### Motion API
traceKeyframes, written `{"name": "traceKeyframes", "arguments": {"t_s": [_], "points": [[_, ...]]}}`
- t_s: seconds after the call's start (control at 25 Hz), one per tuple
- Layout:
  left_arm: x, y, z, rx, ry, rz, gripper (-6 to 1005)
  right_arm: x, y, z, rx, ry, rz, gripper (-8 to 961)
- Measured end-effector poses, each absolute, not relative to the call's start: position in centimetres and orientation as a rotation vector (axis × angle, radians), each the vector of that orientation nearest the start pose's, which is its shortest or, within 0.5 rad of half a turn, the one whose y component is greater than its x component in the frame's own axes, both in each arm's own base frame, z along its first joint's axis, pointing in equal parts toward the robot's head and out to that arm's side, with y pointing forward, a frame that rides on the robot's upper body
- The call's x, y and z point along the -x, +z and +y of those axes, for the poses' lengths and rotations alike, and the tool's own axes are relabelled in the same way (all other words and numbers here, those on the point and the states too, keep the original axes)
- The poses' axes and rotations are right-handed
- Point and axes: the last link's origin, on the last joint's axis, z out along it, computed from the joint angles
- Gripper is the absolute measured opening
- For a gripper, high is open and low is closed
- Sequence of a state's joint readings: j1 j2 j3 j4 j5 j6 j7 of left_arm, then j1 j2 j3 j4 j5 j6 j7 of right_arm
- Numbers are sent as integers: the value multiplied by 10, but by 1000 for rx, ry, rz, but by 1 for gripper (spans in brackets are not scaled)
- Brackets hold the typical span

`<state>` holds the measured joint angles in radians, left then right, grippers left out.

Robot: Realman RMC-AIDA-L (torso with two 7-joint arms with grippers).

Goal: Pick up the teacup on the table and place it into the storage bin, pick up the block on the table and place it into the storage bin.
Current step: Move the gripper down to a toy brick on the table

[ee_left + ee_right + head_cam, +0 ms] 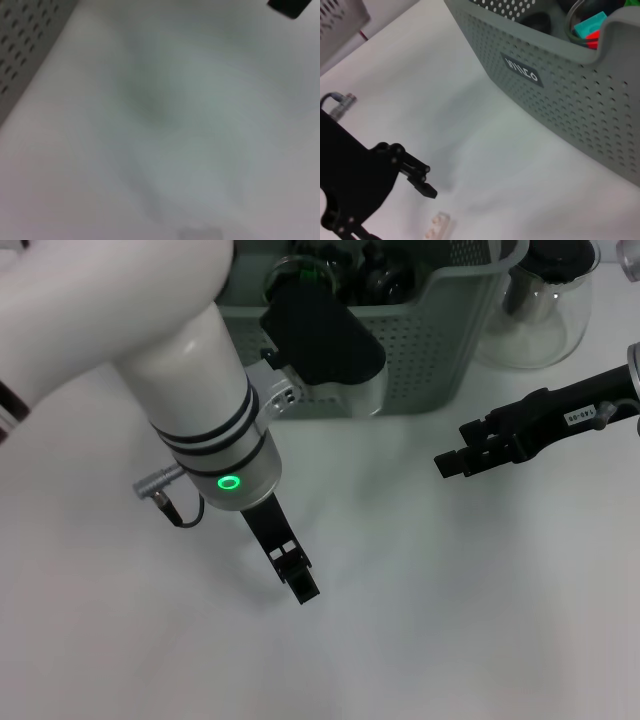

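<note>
Left gripper (297,575) open over a pale block (436,226) | bin (440,350) behind it | your right gripper (462,458) idles, spread wide

Left claw (296,575) low, pointing down, fingers apart; right claw (452,462) tilted, reaching in from the right.

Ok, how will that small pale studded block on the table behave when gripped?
The small pale studded block looks rigid and probably light. It lies flat, so rolling seems unlikely; on the smooth table it may skid.
</note>
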<state>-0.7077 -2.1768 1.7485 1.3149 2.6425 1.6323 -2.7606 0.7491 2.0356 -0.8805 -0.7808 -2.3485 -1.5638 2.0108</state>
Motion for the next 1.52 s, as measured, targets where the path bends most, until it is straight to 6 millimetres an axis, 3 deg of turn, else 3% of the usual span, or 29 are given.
{"name": "traceKeyframes", "arguments": {"t_s": [1.24, 1.52], "points": [[141, -108, 304, 2689, 912, -632, 826, -222, 0, 371, 2870, 56, 1019, 816], [141, -112, 300, 2691, 920, -612, 770, -222, 1, 372, 2870, 57, 1016, 815]]}}
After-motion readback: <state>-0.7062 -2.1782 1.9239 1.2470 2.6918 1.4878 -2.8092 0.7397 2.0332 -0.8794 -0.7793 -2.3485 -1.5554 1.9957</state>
